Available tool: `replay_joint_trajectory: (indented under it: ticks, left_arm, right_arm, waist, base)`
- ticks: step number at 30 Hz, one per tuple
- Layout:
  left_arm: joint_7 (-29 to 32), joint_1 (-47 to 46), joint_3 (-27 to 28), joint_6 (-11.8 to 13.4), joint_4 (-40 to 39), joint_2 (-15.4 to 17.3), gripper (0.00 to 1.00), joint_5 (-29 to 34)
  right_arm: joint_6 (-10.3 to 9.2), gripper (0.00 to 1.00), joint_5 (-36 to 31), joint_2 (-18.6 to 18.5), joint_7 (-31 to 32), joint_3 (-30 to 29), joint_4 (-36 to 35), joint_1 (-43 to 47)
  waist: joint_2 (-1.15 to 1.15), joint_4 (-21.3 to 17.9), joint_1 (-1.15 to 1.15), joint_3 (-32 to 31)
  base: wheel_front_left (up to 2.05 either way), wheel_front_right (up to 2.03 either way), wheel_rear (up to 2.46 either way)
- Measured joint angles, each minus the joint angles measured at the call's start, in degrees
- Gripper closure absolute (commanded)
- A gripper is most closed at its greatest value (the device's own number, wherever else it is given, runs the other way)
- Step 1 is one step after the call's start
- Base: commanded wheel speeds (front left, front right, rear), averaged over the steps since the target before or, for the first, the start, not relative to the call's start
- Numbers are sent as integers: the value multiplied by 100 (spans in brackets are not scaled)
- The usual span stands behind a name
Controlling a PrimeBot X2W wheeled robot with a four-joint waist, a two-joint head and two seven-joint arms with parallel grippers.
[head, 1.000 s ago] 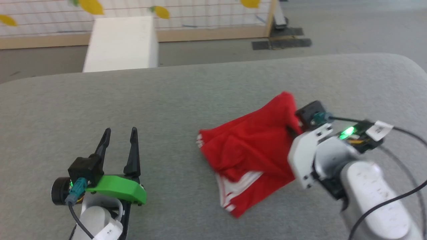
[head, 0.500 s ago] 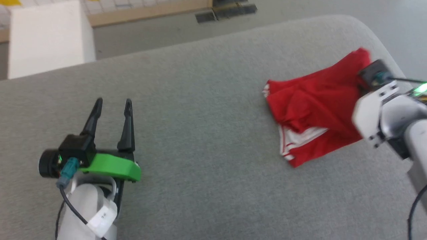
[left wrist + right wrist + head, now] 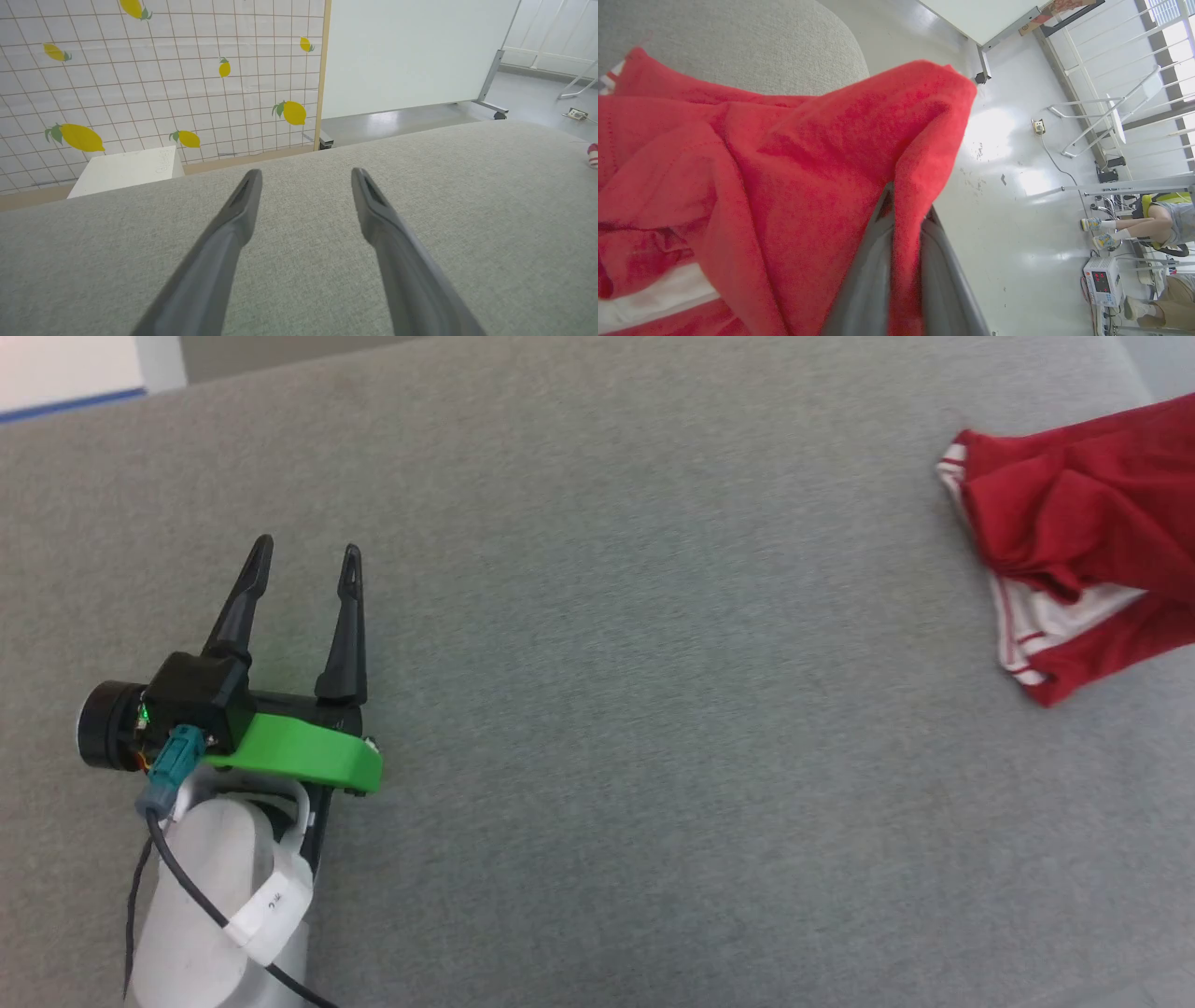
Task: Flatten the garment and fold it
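Head view: the left gripper (image 3: 308,546) stands spread over wide, bare grey tabletop (image 3: 653,709). The garment (image 3: 1074,523), crumpled red with a white striped sleeve, lies far right and is cut off by the frame.

Left wrist view: open surface runs to the far edge (lemon-print wall (image 3: 154,74) beyond).

Right wrist view: the right gripper (image 3: 908,205) pinches a red fold near the table's rounded corner, its fingertips hidden in the cloth.

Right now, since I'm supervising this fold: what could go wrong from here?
1. The right pincer clamps just a thin fold of the shirt; it could slip free.
2. The shirt sits by the rounded corner of the table, so a pull might drag it off.
3. The left pincer is open and far away, so nothing pins the bunched cloth.
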Motion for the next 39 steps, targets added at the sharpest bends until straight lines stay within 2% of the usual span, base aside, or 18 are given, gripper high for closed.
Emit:
replay_joint_trajectory:
  ticks: [6, 8, 9, 14, 17, 25, 29, 30, 31, 35, 39]
  left_arm:
    - [-2, -3, -7, 25, -24, 29, 0, -1]
    - [-7, -1, -13, 36, 10, 22, 0, -12]
    - [-11, 2, -21, 45, 32, 15, 0, -27]
    - [-62, 65, -87, 51, 263, -96, 0, -94]
    - [-79, 193, -143, 51, 424, -178, 0, -142]
    - [-89, 656, -185, 51, 691, -342, 0, -348]
    - [-104, 812, -188, 59, 733, -379, 0, -383]
    - [-105, 943, -176, 85, 776, -416, 0, -438]
    - [-107, 966, -181, 85, 795, -431, 0, -453]
    - [-107, 1024, -199, 85, 903, -482, 0, -486]
    - [-107, 1066, -238, 86, 983, -494, 0, -490]
  right_arm:
    - [0, 100, -549, 164, -189, -790, 333, -109]
    - [0, 50, -727, 286, -196, -1101, 430, -107]
    - [0, 0, -776, 342, -170, -1258, 475, -105]
    - [0, 0, -990, 561, -242, -1872, 481, 114]
    - [0, 0, -971, 680, -480, -1981, 350, 400]
    - [0, 0, -193, 1059, -1125, -2042, -511, 1393]
    - [0, 0, 286, 1323, -1408, -1905, -1174, 1984]
    - [0, 0, 715, 1680, -1683, -1611, -1987, 2600]
    - [0, 0, 820, 1780, -1749, -1543, -2179, 2741]
    - [0, 0, 1034, 2129, -1887, -1181, -2789, 3247]
    - [0, 0, 1140, 2393, -1982, -825, -3104, 3660]
  waist:
    - [0, 312, 0, 164]
    - [0, 409, 0, 174]
    - [0, 443, 0, 162]
    - [0, 576, 0, -95]
    - [0, 633, 0, -347]
    - [0, 778, -1, -1168]
    - [0, 890, -1, -1510]
    - [0, 1044, -1, -1807]
    - [0, 1089, -1, -1871]
    - [0, 1265, -1, -2087]
    - [0, 1430, -1, -2266]
  base:
    - [0, 0, 0]
    - [0, 0, 0]
    - [0, 0, 0]
    - [0, 0, 0]
    - [0, 0, 0]
    - [0, 0, 0]
    - [0, 0, 0]
    - [0, 0, 0]
    - [0, 0, 0]
    - [0, 0, 0]
    - [0, 0, 0]
